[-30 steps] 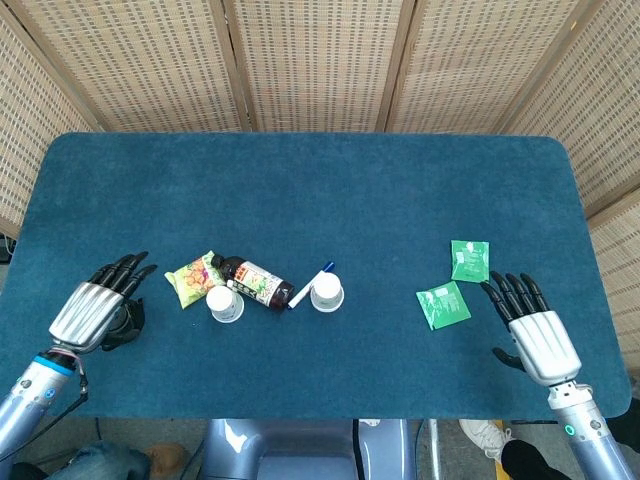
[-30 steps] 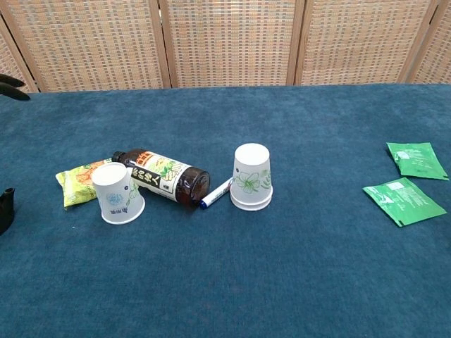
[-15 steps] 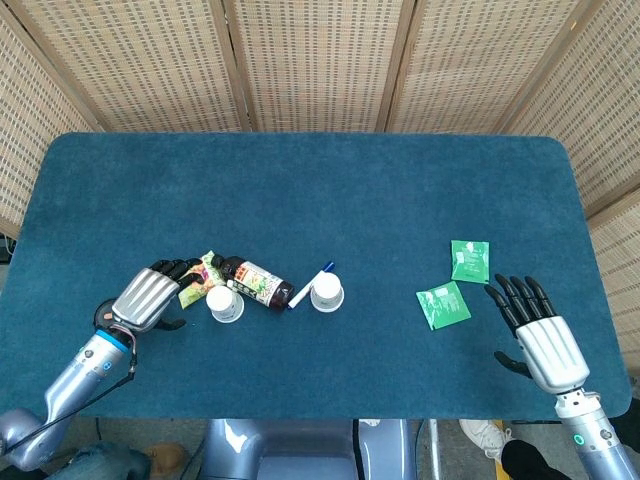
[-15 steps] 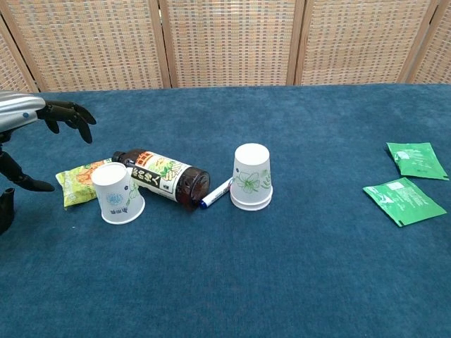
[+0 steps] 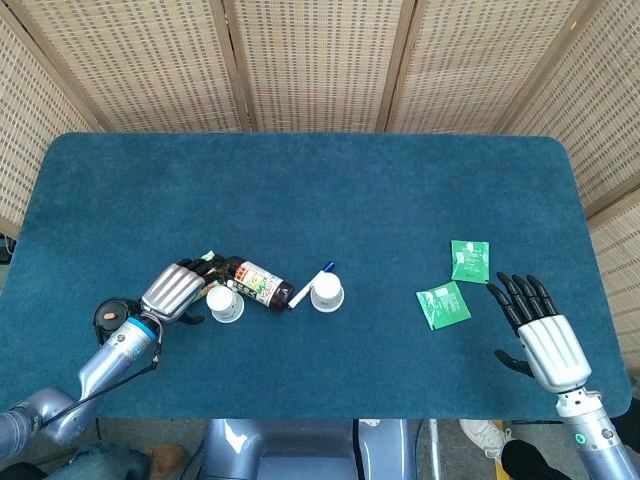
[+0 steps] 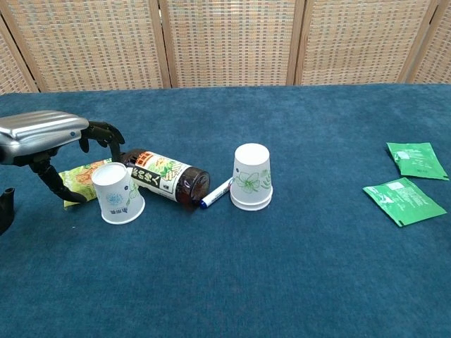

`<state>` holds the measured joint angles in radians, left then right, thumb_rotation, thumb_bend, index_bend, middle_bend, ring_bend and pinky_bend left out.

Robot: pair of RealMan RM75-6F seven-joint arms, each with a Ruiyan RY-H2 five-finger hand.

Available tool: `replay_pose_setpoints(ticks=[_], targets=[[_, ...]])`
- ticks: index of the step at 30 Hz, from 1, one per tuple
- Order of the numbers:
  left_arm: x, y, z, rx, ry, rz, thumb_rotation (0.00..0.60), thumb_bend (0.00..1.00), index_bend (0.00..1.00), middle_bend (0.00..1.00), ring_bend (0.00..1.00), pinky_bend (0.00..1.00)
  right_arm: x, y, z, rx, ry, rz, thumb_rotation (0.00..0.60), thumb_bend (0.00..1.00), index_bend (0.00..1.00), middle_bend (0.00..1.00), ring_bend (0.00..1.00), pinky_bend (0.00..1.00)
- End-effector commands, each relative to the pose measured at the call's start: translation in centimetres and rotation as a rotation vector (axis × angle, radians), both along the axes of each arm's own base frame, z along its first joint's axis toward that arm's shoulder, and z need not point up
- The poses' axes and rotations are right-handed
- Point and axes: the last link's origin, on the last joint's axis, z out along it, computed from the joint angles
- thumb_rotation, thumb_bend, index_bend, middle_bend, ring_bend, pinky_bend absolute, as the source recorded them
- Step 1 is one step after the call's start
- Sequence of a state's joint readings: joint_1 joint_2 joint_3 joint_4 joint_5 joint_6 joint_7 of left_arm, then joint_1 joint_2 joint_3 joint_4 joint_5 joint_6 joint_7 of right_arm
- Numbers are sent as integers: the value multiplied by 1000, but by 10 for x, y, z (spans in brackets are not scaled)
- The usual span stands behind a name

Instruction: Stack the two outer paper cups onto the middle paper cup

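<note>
Two upturned white paper cups stand on the blue table. The left cup (image 5: pixel 225 304) (image 6: pixel 117 193) has a blue print; the middle cup (image 5: pixel 326 292) (image 6: pixel 251 177) has a green flower print and looks like a stack of two. My left hand (image 5: pixel 178 290) (image 6: pixel 49 137) hovers just left of the left cup, fingers spread and arched above it, holding nothing. Far away at the table's front right, my right hand (image 5: pixel 541 332) hovers with fingers apart; the chest view does not show it.
A brown bottle (image 5: pixel 256 282) (image 6: pixel 163 176) lies on its side between the cups, a yellow snack packet (image 6: pixel 79 179) behind the left cup, a pen (image 5: pixel 311 285) (image 6: pixel 216 192) against the middle cup. Two green sachets (image 5: pixel 455 287) (image 6: pixel 407 184) lie at the right.
My left hand has travelled right from the table's left edge to just beside and over the left cup. The right hand drew back slightly toward the front edge. Cups unmoved.
</note>
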<state>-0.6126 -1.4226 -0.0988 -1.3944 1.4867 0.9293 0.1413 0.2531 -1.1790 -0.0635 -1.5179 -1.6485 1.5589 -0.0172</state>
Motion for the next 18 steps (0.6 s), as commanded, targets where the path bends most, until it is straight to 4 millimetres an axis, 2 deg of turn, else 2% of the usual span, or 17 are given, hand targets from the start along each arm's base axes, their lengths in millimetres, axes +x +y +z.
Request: replay_pose_setpoints(ticks=[1, 4, 8, 14, 18], targets=[[3, 3, -5, 1, 0, -10, 600, 98, 354, 199, 243, 322, 0, 0, 0, 1, -1, -1, 600, 0, 71, 21, 0, 0], [7, 4, -10, -13, -10, -12, 600, 99, 372, 216, 259, 327, -1, -1, 0, 1, -1, -2, 600, 0, 71, 21, 0, 0], [14, 4, -12, 0, -31, -43, 600, 104, 449, 288, 325, 361, -1, -1, 0, -1, -4, -7, 600, 0, 71, 21, 0, 0], [15, 5, -10, 9, -20, -46, 600, 122, 531, 353, 383, 419, -1, -2, 0, 0, -9, -6, 600, 0, 71, 21, 0, 0], [20, 6, -4, 27, -35, -53, 600, 126, 540, 362, 391, 427, 0, -1, 2, -6, -11, -2, 600, 0, 71, 21, 0, 0]])
